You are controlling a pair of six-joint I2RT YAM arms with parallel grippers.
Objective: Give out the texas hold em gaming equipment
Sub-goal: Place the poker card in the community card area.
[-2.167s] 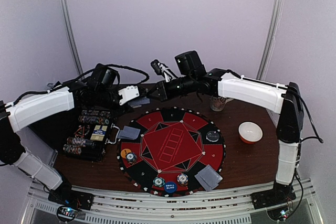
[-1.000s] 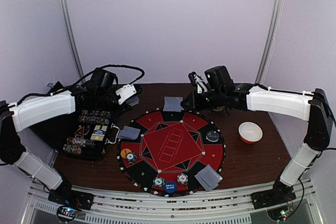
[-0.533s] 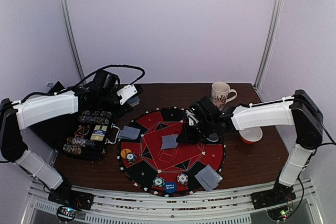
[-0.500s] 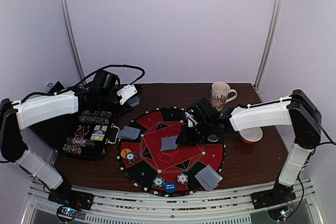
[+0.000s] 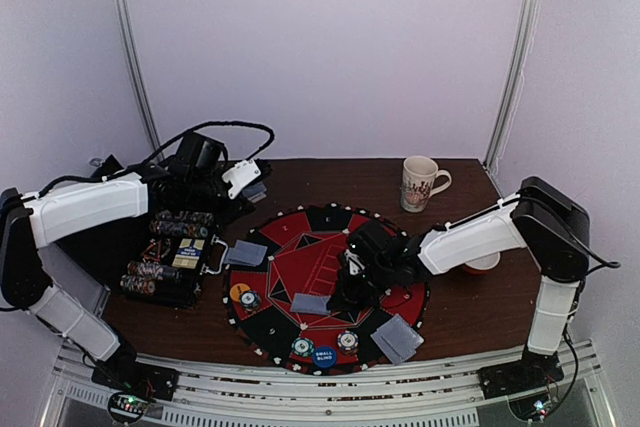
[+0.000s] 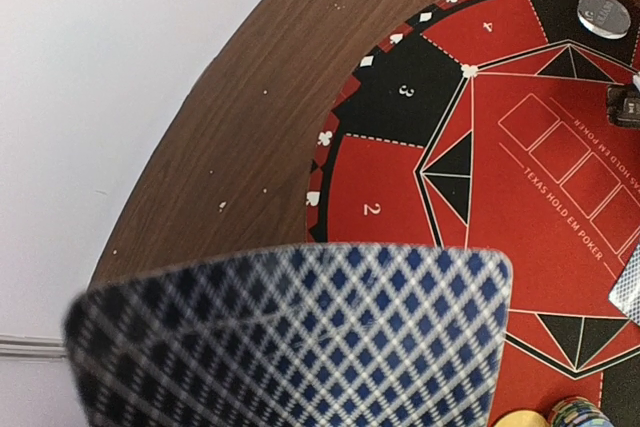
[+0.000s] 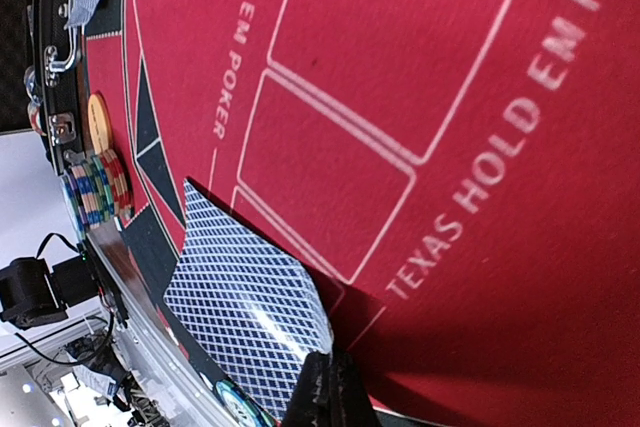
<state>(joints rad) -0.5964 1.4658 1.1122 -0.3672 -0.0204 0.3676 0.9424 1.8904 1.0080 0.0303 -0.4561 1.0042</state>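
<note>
Red round mat [image 5: 300,247] lies on the brown worktop [image 5: 470,307]. The right hand [image 7: 325,387] is shut tight on a blue-checked card [image 7: 245,297], low over the middle of the mat. The left hand [image 5: 243,179] pinches another card [image 6: 300,337] just past the mat's far left edge. Coloured chips [image 7: 95,187] sit on the mat's left rim.

A dark brown wooden desk [image 5: 470,299] carries a round red-and-black poker mat [image 5: 318,265] at its centre. To the mat's left, touching its edge, sits an open black case [image 5: 172,297] holding rows of chips. A white patterned mug [image 5: 418,183] stands upright at the back right. An orange-rimmed bowl [image 5: 484,264] sits right of the mat, partly hidden. Grey-backed cards [image 5: 398,337] straddle the mat's near right edge.
</note>
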